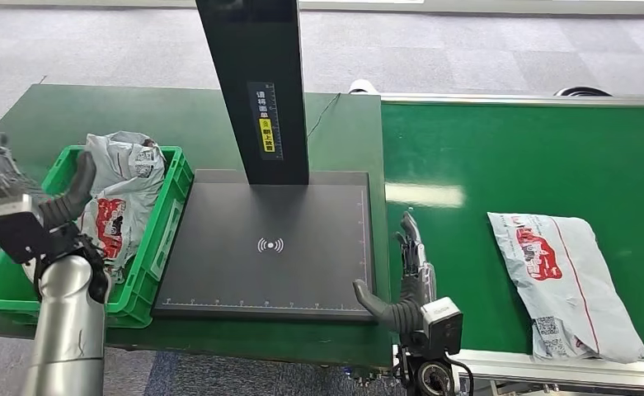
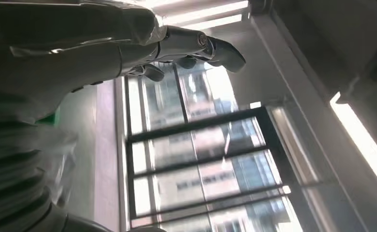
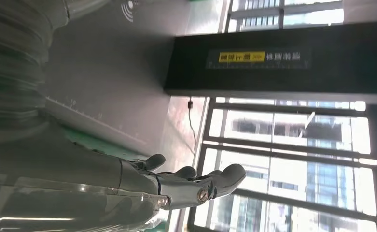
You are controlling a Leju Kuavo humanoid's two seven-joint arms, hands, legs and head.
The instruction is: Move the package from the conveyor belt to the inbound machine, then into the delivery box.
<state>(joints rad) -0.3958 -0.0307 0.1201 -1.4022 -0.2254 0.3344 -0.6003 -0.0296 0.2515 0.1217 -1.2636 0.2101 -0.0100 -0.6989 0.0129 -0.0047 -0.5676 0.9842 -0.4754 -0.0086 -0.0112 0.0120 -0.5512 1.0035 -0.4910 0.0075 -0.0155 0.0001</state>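
A grey plastic mail package point(image 1: 561, 280) with red print lies flat on the green conveyor belt point(image 1: 516, 157) at the right. The inbound machine's black scan pad point(image 1: 269, 247) with its dark post point(image 1: 256, 82) sits in the middle, bare. More grey packages point(image 1: 120, 194) lie in the green delivery box point(image 1: 157, 239) at the left. My left hand point(image 1: 9, 177) hovers open over the box's near left side, holding nothing; its fingers point(image 2: 196, 46) are spread. My right hand point(image 1: 405, 276) stands open and upright between the pad and the belt, left of the package, its fingers point(image 3: 196, 181) extended.
The green table point(image 1: 178, 115) carries the box and the machine. A thin cable point(image 1: 322, 115) runs behind the post. The belt's metal rail point(image 1: 549, 367) edges the near side. Grey carpet lies beyond the table.
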